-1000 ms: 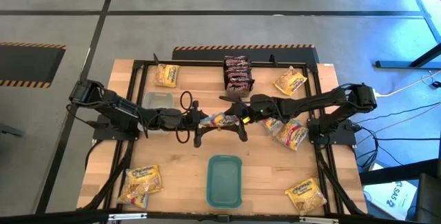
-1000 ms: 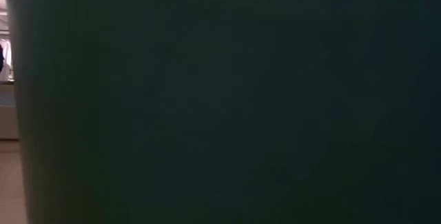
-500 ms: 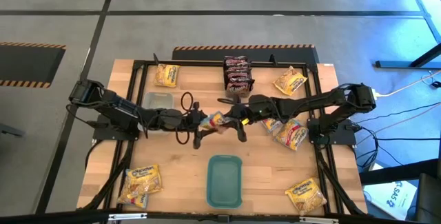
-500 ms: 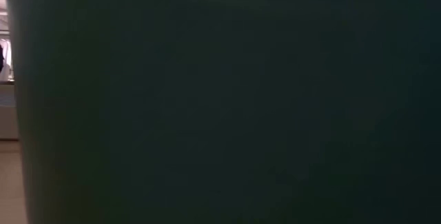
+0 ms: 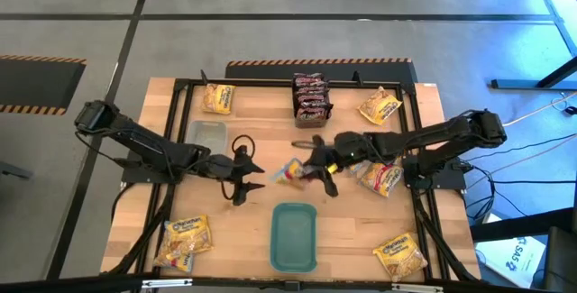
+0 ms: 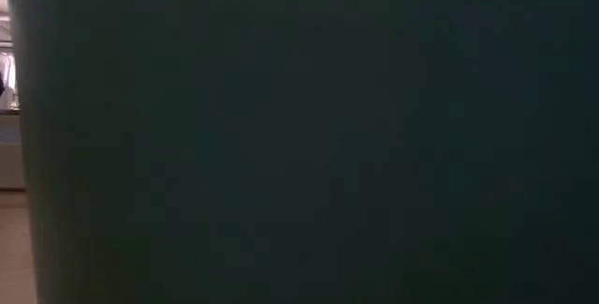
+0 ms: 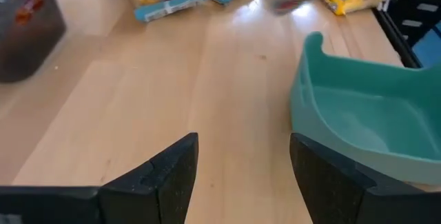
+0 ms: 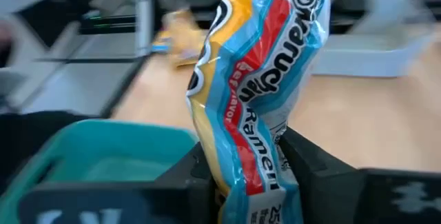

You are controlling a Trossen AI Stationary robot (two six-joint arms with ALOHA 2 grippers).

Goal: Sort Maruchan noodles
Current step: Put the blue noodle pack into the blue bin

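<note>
Right gripper point(image 5: 317, 169) sits over mid-table, just beyond the far short edge of the teal tray point(image 5: 294, 259). Its jaws are clamped on a blue-red-yellow packet point(image 8: 258, 93); in the right wrist view the packet stands upright between the fingers, its lower end pinched. From above, the packet point(image 5: 290, 172) sticks out toward the left arm.

Left gripper point(image 5: 245, 176) is near the table centre, well apart from the packet, with bare wood between them. Jaws spread, nothing between the fingers point(image 7: 169, 176); the left wrist view shows bare wood in the gap and the tray's wall point(image 7: 358, 114) just off to one side.

Tray lies near the front edge, centred, with nothing seen in it. It fills nearly all of the low view point(image 6: 299, 154), so little else can be read there.

Other packets:
- yellow pair at the front left corner point(image 5: 183, 242), near the table edge
- one yellow at the front right corner point(image 5: 401, 255)
- one yellow at the far left point(image 5: 218, 98)
- one yellow at the far right point(image 5: 380, 106)
- a yellow cluster under the right arm point(image 5: 382, 176)
- a dark stack at far centre point(image 5: 309, 97)

A clear tub point(image 5: 206, 132) sits left of centre, beside the left arm.

Open wood lies either side of the tray, along the front edge.
</note>
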